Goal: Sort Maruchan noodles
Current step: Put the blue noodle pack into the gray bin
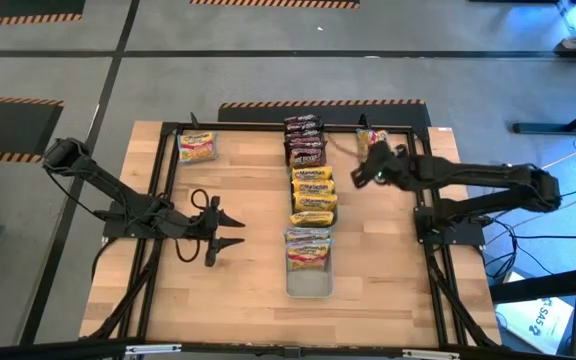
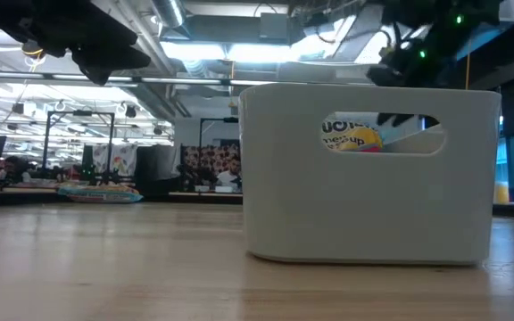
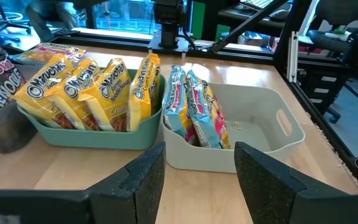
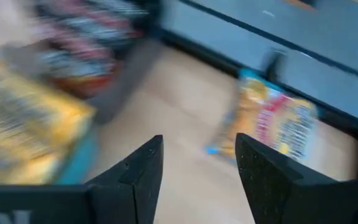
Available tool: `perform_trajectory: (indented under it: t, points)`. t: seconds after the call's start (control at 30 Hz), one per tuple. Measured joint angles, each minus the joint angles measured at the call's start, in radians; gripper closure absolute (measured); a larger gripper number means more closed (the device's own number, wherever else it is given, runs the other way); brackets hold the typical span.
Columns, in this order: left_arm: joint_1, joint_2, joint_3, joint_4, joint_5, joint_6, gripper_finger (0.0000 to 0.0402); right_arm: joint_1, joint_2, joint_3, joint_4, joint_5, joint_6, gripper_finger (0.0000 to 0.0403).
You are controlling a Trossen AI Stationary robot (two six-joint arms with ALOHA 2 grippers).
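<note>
My right gripper [image 1: 361, 178] hangs over the far right part of the table [image 1: 238, 290], just right of the row of trays, its fingers [image 4: 135, 171] spread with nothing between them. Past them, on bare wood, lies a loose pale pink-yellow packet [image 4: 280, 121] close to the dark frame rail at the far edge; from above the same packet [image 1: 371, 139] shows just beyond the gripper.

My left gripper [image 1: 236, 230] is raised over the left-centre of the table, pointing right toward the trays, its fingers [image 3: 143, 180] also apart and holding nothing.

The Maruchan noodles are mostly in a line of three trays down the middle. The farthest, a dark grey tray [image 1: 305, 152], holds the dark red-brown packets [image 1: 304, 137]. The middle, teal tray [image 3: 92, 132] is packed with yellow packets [image 3: 82, 84] standing on edge. The nearest, a pale grey tray [image 3: 260, 134], holds a few pink-yellow packets [image 3: 191, 106] leaning together at its far end, next to the teal tray, with the rest of its floor bare. The teal and pale grey trays touch side by side.

One more packet [image 1: 197, 147] lies flat by itself on the far left of the table, well apart from the trays

The level view shows the pale grey tray's end wall [image 2: 364, 205], with a packet label visible through its handle slot
</note>
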Motion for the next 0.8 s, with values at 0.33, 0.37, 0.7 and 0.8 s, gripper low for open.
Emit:
perform_trajectory:
  t: [0.33,0.37,0.7,0.8]
  points:
    - [0.028,0.000,0.000,0.005,-0.001,0.000,0.0216,-0.312,0.044,-0.039,0.035,-0.143,-0.059,0.0222]
    - [0.031,0.000,0.000,0.005,-0.001,0.000,0.0216,-0.344,0.054,-0.039,0.040,-0.164,-0.071,0.0225]
    - [0.034,0.000,0.000,0.005,-0.002,-0.001,0.0216,-0.566,0.225,-0.039,0.179,-0.278,-0.171,0.0387]
    - [0.034,0.000,0.000,0.005,-0.002,-0.002,0.0216,-0.609,0.289,-0.039,0.255,-0.294,-0.177,0.0387]
